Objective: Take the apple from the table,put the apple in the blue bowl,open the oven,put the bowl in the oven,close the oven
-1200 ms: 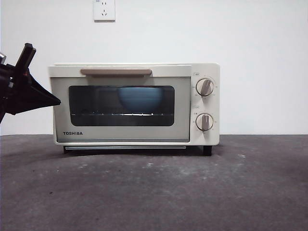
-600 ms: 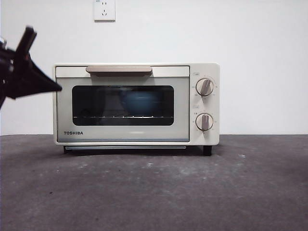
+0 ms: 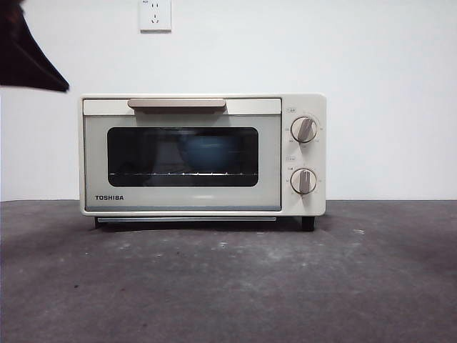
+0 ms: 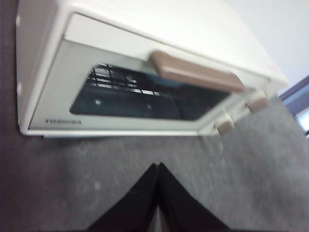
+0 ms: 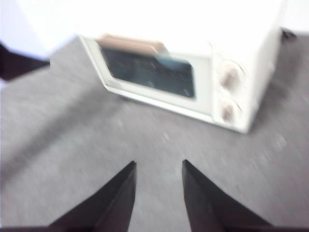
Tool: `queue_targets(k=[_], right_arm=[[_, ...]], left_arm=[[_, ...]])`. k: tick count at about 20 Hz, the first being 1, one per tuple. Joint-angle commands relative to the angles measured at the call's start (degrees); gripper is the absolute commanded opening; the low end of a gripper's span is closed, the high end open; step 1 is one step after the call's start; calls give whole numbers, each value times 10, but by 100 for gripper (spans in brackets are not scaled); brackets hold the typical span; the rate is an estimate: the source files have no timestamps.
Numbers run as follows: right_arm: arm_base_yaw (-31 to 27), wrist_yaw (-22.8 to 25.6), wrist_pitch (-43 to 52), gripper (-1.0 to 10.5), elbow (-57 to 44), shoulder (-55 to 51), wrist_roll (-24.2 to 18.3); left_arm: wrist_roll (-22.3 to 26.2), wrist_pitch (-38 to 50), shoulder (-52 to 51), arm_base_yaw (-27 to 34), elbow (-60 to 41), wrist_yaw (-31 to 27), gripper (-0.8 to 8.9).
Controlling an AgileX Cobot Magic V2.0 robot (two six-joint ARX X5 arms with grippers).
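Note:
The cream-white oven stands on the dark grey table with its door shut and its beige handle at the top. Through the dark window the blue bowl shows on the wire rack. The apple is hidden. My left gripper is shut on nothing and hangs above the table in front of the oven; its arm shows as a dark shape at the front view's top-left corner. My right gripper is open and empty, further back from the oven.
Two round knobs sit on the oven's right panel. A white wall with a socket stands behind the oven. Bare table stretches in front of it.
The oven door went from slightly ajar to fully shut. The dark arm at the left rose up and away from the oven's side toward the top-left corner.

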Motion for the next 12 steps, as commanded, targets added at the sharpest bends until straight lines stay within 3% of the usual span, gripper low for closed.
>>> queue_targets(k=[1,6,12], right_arm=[[5,-14,42,153,-17,3,-19],[5,-80,150,152,-86,2,-25],[5,-85,207,134,-130,3,-26]], left_arm=[[48,-54,-53,-19,11,-25,7],[61,-140,-142,-39,11,-37,7],[76,-214,-209,-42,11,-38,7]])
